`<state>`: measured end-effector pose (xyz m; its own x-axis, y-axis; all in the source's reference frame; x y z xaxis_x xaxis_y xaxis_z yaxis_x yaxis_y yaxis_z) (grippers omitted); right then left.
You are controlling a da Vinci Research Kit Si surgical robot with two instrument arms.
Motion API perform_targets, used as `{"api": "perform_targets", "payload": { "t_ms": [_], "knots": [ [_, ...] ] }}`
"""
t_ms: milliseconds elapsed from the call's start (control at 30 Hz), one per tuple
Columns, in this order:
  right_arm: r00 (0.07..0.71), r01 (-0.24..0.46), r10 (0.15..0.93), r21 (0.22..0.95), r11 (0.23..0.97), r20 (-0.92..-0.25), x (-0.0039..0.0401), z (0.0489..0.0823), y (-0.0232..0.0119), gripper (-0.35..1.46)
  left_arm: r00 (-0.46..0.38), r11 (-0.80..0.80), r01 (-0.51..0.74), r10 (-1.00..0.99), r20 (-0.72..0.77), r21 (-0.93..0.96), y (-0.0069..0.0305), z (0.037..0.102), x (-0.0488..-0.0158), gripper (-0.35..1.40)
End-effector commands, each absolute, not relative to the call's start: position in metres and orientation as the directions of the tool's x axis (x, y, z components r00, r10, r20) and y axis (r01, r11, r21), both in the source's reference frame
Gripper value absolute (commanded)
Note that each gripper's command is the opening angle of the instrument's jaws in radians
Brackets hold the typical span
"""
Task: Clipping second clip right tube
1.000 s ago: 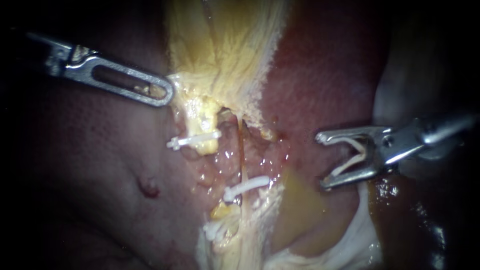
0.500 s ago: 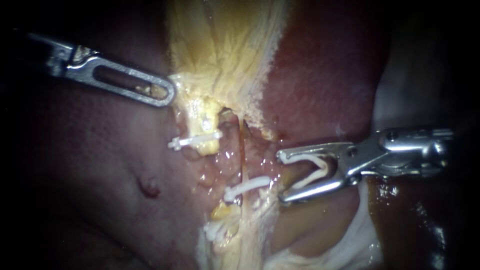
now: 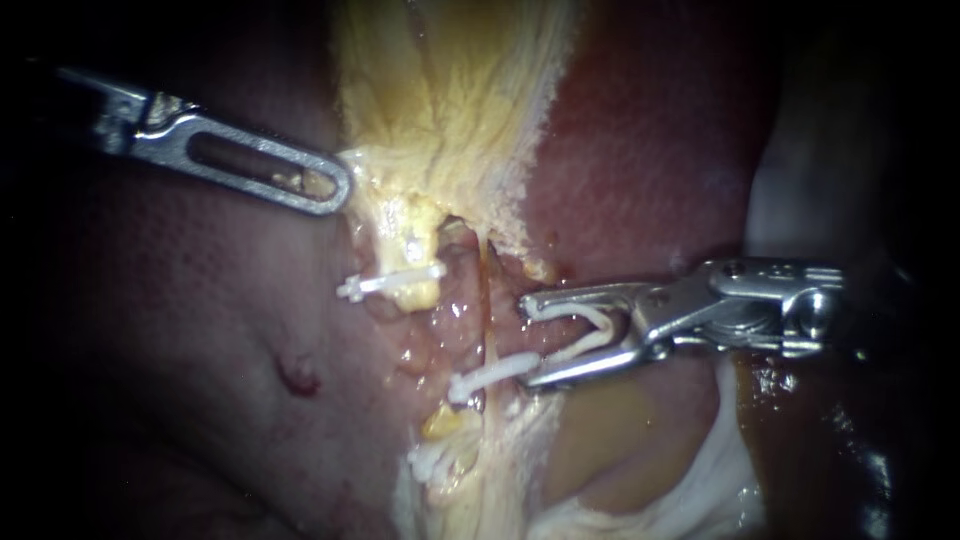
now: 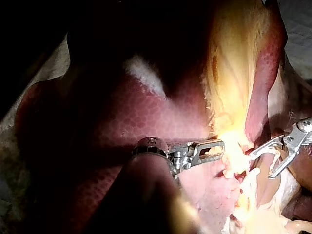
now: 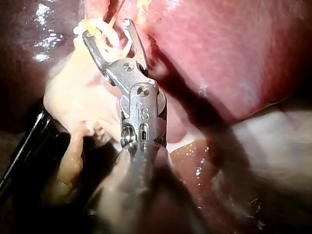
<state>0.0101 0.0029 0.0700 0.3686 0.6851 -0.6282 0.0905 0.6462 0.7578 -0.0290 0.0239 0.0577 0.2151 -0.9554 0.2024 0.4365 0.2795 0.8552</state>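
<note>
Right instrument (image 3: 527,340): comes in from the right. Its jaws stand wide apart and carry an open white new clip (image 3: 590,328), one leg lying against each jaw.
Jaw tips: just beside the right tube (image 3: 487,320), which is not yet between them.
Right tube: a thin, pale orange strand running up and down through wet tissue at the centre.
Fitted clip (image 3: 492,375): a white clip already across this tube, low down. The lower jaw tip sits very near its right end.
Step in hand: judged to be the final approach, before the jaws close.
Doing it well: slide both tips past the tube so it sits deep in the clip's mouth. Keep clear above the fitted clip, square to the tube, and close only once both tips show on the far side.
Risk: the lower jaw could snag the fitted clip.
Left instrument (image 3: 325,185): its slotted jaws lie together on the edge of the pale yellow tissue (image 3: 440,120), apparently holding it taut.
Surroundings: dark red liver (image 3: 640,150).
</note>
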Motion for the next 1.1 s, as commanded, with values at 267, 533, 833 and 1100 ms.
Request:
{"api": "perform_targets", "payload": {
  "t_ms": [267, 533, 833, 1100],
  "knots": [
    [0.372, 0.093, 0.687, 0.762, 0.641, -0.624, 0.0120, 0.0708, 0.0024, 0.49, 0.217, 0.280, 0.434, -0.955, 0.202, 0.856, 0.0238, 0.0578, -0.0291, -0.35],
    [0.386, 0.119, 0.691, 0.776, 0.619, -0.611, 0.0138, 0.0717, 0.0016, 0.49, 0.217, 0.280, 0.435, -0.955, 0.202, 0.856, 0.0238, 0.0578, -0.0292, -0.35],
    [0.367, 0.157, 0.711, 0.793, 0.588, -0.600, 0.0145, 0.0719, 0.0012, 0.49, 0.217, 0.280, 0.435, -0.955, 0.202, 0.856, 0.0237, 0.0579, -0.0293, -0.35],
    [0.338, 0.177, 0.728, 0.801, 0.573, -0.596, 0.0147, 0.0715, 0.0014, 0.49, 0.218, 0.280, 0.433, -0.955, 0.202, 0.857, 0.0237, 0.0580, -0.0293, -0.35]
  ]
}}
